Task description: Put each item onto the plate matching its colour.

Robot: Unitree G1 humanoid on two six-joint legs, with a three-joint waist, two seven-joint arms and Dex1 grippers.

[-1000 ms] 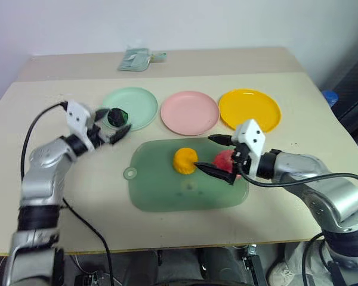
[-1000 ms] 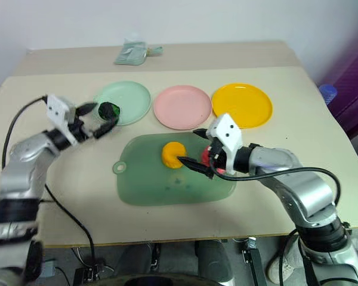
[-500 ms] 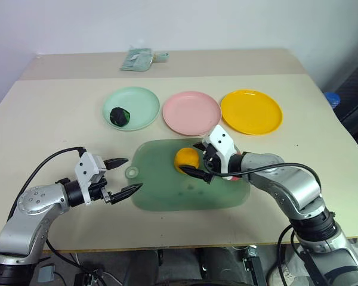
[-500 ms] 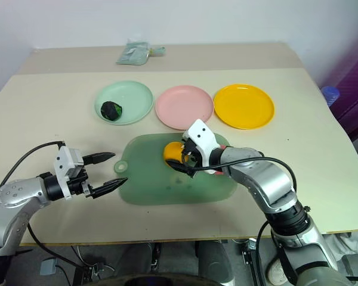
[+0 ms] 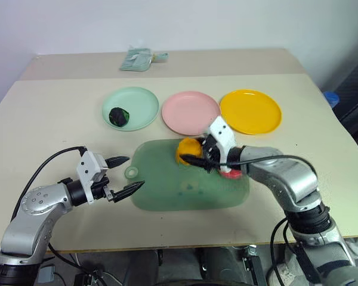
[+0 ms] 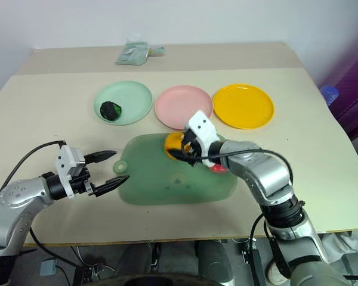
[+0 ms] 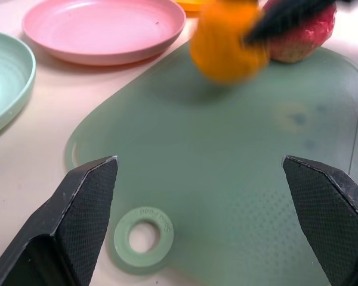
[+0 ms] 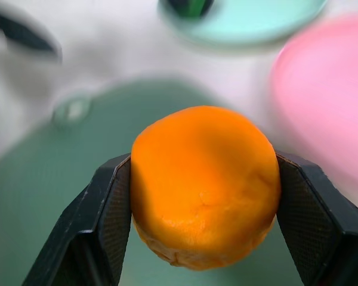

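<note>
Orange fruit (image 8: 204,186) between right hand (image 5: 198,156) fingers

- A beige surface (image 5: 59,119) carries everything.
- Mint green plate (image 5: 140,104), pale pink plate (image 5: 190,112) and yellow plate (image 5: 250,111) lie in a row.
- A translucent green tray (image 5: 167,190) lies nearer.
- A crumpled greenish packet (image 5: 137,59) lies at the far edge.

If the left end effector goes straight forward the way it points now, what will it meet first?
Probably the orange fruit, held by the right end effector just above the green tray. The left end effector is open, and nothing stands between; depth is uncertain.
</note>
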